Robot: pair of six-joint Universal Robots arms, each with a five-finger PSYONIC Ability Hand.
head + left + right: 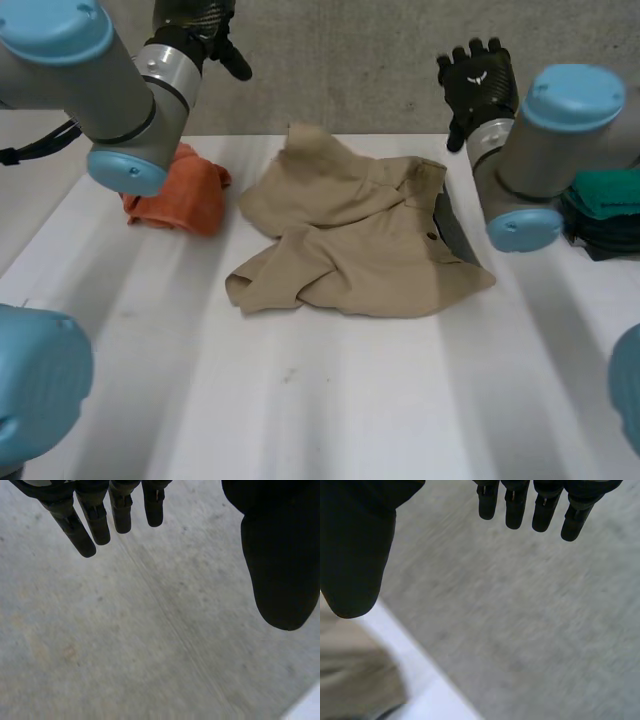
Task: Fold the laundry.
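Observation:
A crumpled tan garment [350, 235] lies in the middle of the white table [330, 400], with a dark lining showing at its right side. My left hand [205, 25] is raised high at the far left, above an orange cloth [180, 195], with straight fingers [85, 522] and nothing in it. My right hand [478, 80] is raised at the far right, past the garment's right edge, its fingers [540, 507] straight and empty. A corner of the tan garment [355, 675] shows below the right hand's thumb.
The bunched orange cloth lies at the table's back left. Folded dark green cloths [608, 210] are stacked at the right edge. A grey concrete wall [150, 645] lies beyond the table's far edge. The front half of the table is bare.

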